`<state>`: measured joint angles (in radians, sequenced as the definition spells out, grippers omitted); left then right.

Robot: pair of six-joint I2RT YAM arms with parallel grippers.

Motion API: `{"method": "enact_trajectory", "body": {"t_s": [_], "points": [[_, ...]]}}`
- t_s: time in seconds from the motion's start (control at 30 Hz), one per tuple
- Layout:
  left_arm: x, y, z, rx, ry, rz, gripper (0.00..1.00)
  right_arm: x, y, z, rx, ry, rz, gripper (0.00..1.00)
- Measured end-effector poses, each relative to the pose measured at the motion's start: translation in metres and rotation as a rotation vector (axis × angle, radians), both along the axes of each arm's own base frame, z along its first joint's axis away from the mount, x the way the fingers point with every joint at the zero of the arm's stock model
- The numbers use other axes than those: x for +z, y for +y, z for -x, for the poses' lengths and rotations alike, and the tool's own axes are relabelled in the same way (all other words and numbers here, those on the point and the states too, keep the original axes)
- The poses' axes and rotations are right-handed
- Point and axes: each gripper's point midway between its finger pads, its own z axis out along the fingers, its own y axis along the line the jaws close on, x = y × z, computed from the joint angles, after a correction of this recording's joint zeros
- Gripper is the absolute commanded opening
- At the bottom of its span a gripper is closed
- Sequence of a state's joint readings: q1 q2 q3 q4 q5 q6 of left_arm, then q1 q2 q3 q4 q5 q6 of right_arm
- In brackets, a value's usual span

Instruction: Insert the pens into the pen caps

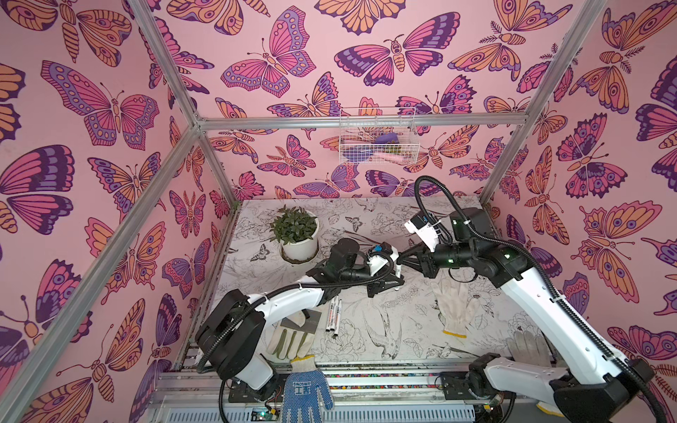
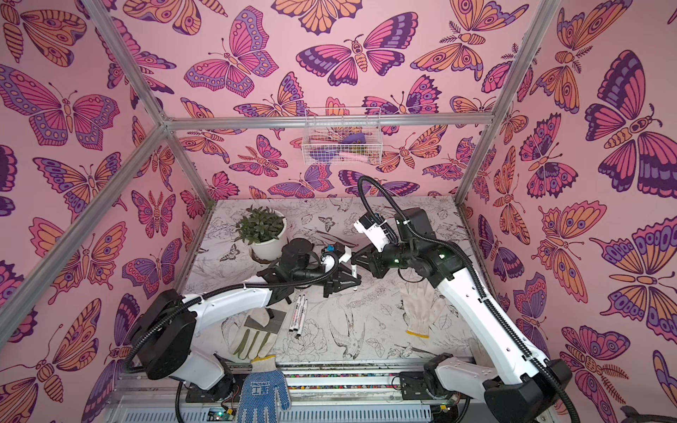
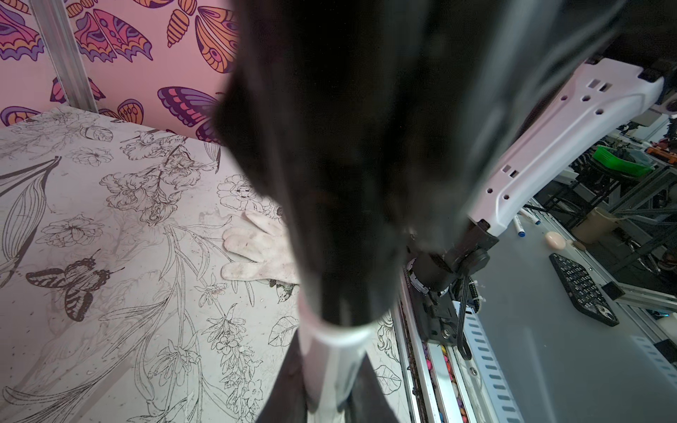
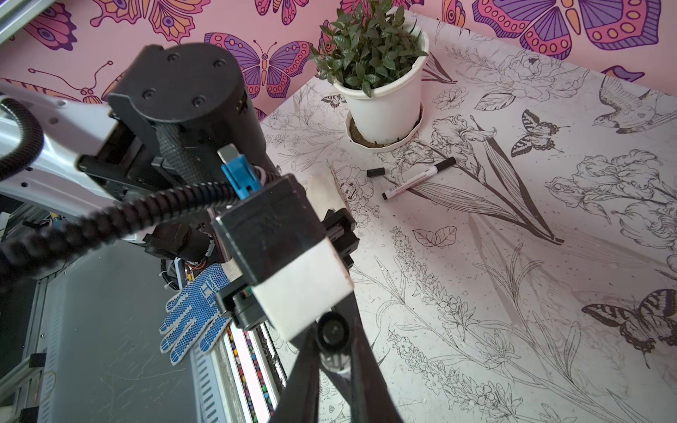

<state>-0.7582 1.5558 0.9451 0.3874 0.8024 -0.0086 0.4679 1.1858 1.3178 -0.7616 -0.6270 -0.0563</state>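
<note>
Slim white pen (image 3: 331, 360) sits in black cap (image 4: 331, 331).

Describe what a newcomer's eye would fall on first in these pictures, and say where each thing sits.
The pink butterfly wallpaper on every wall hits first. Over the middle of the table, the left gripper grips a white pen, nose to nose with the right gripper. A green potted plant stands back left; a blue dotted glove lies at the front edge.
</note>
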Motion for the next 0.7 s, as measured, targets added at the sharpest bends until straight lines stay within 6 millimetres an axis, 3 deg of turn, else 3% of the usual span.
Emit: {"method": "enact_trajectory", "body": {"t_s": [0.23, 0.43, 0.7], "points": [[0.005, 0.010, -0.035, 0.146, -0.047, -0.011, 0.00, -0.005, 0.005, 0.028, 0.065, 0.082, 0.005, 0.41], [0.005, 0.007, -0.033, 0.150, -0.085, -0.023, 0.00, 0.000, -0.003, 0.026, 0.014, 0.049, 0.019, 0.46], [0.004, 0.004, -0.028, 0.133, -0.125, -0.033, 0.00, 0.017, -0.013, 0.011, -0.077, -0.064, 0.022, 0.43]]}}
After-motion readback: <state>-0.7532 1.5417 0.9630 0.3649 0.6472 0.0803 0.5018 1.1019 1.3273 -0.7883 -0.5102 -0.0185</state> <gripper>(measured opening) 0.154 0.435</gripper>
